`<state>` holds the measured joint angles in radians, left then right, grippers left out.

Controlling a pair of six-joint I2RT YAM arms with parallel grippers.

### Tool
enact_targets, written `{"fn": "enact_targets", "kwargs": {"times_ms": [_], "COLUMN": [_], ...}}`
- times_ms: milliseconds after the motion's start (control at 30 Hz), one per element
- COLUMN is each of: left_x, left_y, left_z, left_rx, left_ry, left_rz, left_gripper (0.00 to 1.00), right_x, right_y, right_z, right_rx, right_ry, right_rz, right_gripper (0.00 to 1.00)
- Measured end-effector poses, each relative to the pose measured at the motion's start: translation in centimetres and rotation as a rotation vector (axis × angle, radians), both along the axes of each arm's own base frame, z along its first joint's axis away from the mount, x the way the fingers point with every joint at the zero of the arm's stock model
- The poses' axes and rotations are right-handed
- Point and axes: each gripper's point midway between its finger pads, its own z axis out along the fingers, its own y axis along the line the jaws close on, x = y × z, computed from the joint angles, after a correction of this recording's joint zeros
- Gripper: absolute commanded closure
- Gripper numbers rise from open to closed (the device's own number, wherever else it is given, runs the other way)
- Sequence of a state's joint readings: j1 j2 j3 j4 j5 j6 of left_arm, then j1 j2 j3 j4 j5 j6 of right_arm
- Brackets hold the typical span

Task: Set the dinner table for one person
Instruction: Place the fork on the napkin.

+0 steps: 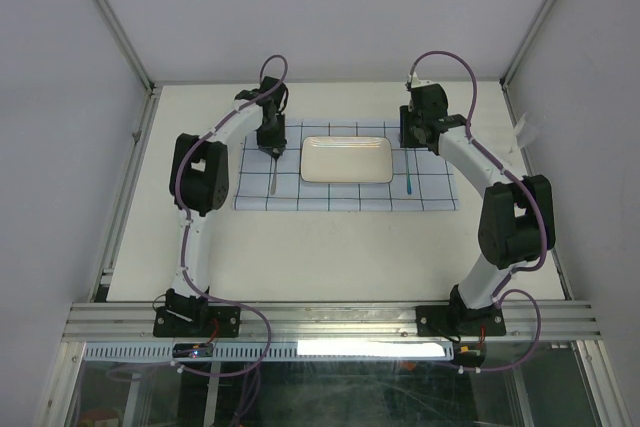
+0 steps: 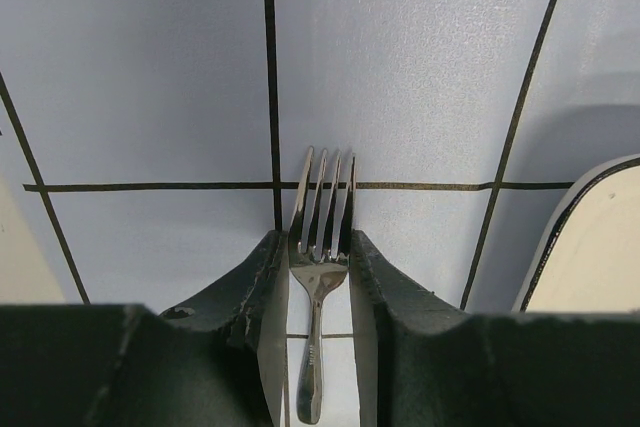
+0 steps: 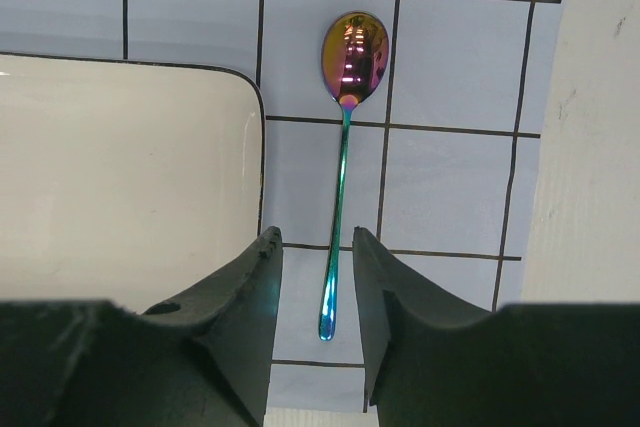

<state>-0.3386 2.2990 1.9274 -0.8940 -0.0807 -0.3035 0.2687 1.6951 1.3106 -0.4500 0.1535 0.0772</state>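
A silver fork (image 2: 320, 247) lies on the pale-blue grid cloth (image 1: 300, 197) left of the white rectangular plate (image 1: 346, 159). Its tines point away and its handle (image 1: 272, 179) trails toward the near side. My left gripper (image 2: 315, 237) is down at the cloth, its jaws shut against both sides of the fork's head. An iridescent spoon (image 3: 345, 147) lies flat on the cloth right of the plate (image 3: 130, 167). My right gripper (image 3: 316, 235) hangs above the spoon's bowl end, open and touching nothing. The cloth rests on the cream dinner table (image 1: 330, 247).
Aluminium rails (image 1: 330, 319) run along the table's near edge, with both arm bases bolted there. The cloth's right edge (image 3: 545, 97) lies close to the spoon. The plate's corner (image 2: 600, 237) shows just right of the left gripper.
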Motion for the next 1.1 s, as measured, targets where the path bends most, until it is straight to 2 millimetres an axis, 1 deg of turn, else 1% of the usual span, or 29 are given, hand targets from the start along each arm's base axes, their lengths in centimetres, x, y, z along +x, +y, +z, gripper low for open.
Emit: {"fn": "enact_targets", "kwargs": {"times_ms": [567, 667, 833, 1100], "left_x": [1.3, 1.4, 1.5, 2.2], "left_y": [-0.4, -0.5, -0.5, -0.5], "left_z": [0.0, 0.0, 0.0, 0.2], "left_rx": [-0.004, -0.003, -0.004, 0.003], "left_ry": [-0.013, -0.011, -0.013, -0.032], "left_rz": [0.001, 0.000, 0.000, 0.006], "left_gripper": [0.91, 0.88, 0.90, 0.86], "right_x": [0.0, 0.0, 0.0, 0.0], "right_y": [0.0, 0.0, 0.0, 0.0], "right_z": [0.0, 0.0, 0.0, 0.0], "right_rx": [-0.001, -0.001, -0.001, -0.001], "right_ry": [0.000, 0.000, 0.000, 0.001], "right_rz": [0.001, 0.001, 0.001, 0.001], "right_gripper": [0.63, 0.63, 0.63, 0.63]}}
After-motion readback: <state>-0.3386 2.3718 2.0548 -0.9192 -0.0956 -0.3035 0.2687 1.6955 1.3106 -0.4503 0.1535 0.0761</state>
